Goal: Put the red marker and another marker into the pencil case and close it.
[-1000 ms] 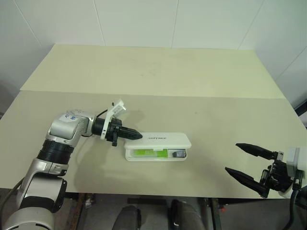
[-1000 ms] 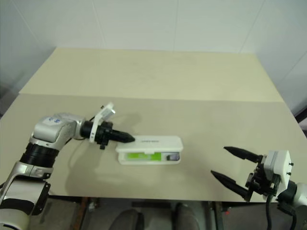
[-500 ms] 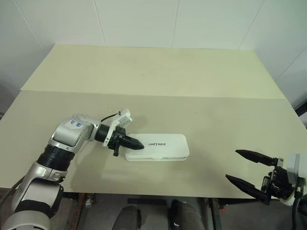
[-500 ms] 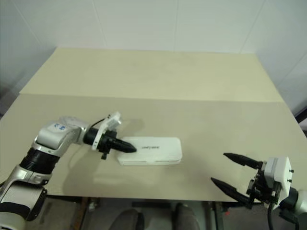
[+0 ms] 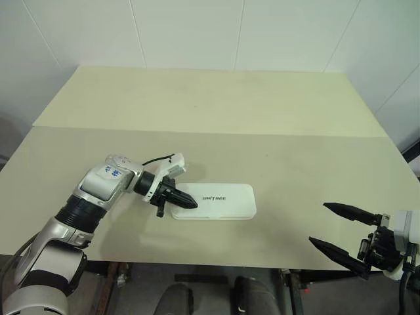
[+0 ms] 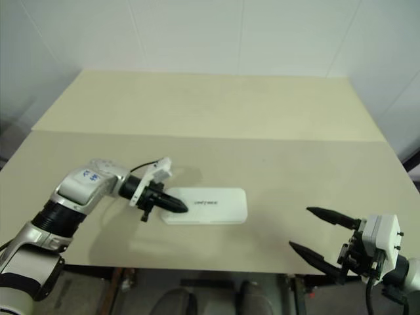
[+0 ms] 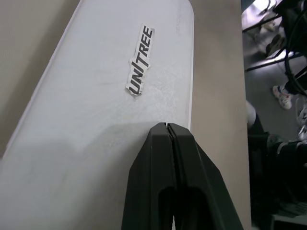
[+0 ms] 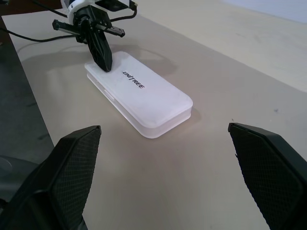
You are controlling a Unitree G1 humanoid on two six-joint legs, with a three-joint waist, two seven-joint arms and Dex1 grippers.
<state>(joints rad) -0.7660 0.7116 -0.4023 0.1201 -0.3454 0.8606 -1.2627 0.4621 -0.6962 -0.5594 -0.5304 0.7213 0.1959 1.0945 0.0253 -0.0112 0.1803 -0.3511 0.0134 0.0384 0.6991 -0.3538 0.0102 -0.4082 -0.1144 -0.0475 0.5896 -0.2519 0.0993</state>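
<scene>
Pencil case (image 5: 213, 201) lies lid-up flat on the worktop (image 5: 216, 118); left hand (image 5: 184, 201), fingers pressed together and empty, rests on its left end; right hand (image 5: 346, 232) spread wide, empty, well apart.

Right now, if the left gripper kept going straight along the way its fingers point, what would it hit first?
The pencil case. The shut left gripper angles down onto the closed lid's left end, apparently already touching it, so it would just press into the lid.
</scene>
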